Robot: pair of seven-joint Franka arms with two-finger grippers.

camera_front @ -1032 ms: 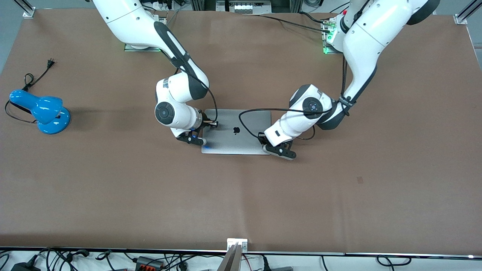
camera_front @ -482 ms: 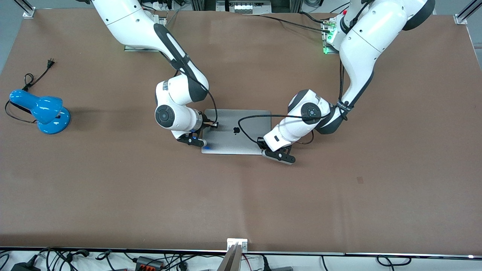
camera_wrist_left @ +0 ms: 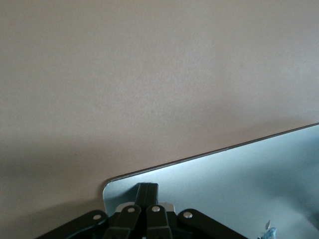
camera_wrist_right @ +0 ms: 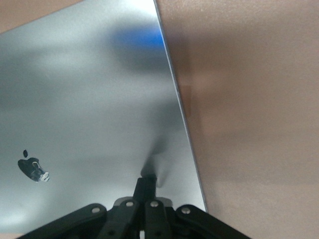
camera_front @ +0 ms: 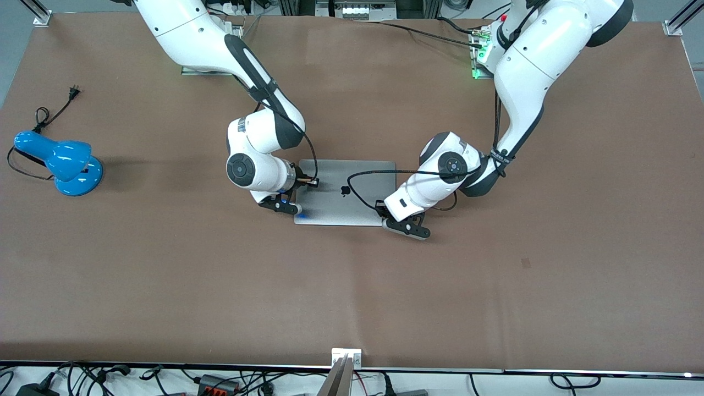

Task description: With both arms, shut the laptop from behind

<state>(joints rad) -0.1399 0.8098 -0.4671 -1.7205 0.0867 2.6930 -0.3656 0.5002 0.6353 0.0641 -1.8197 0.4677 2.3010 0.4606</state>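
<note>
The laptop (camera_front: 335, 210) lies closed and flat on the brown table, its silver lid up with the black apple logo (camera_front: 345, 191) showing. My right gripper (camera_front: 297, 190) is shut with nothing in it. Its tips (camera_wrist_right: 148, 182) rest on the lid (camera_wrist_right: 89, 99) close to the edge toward the right arm's end. My left gripper (camera_front: 387, 216) is also shut and holds nothing. Its tips (camera_wrist_left: 147, 188) sit on the lid (camera_wrist_left: 239, 184) at the corner toward the left arm's end, nearest the front camera. The keys and screen are hidden.
A blue desk lamp (camera_front: 61, 163) with a black cord and plug (camera_front: 72, 92) stands near the right arm's end of the table. Loose cables and adapters (camera_front: 214, 380) lie past the table edge nearest the front camera.
The left arm's elbow and hand have shifted slightly toward the laptop's corner. The right arm and the closed laptop have not visibly moved.
</note>
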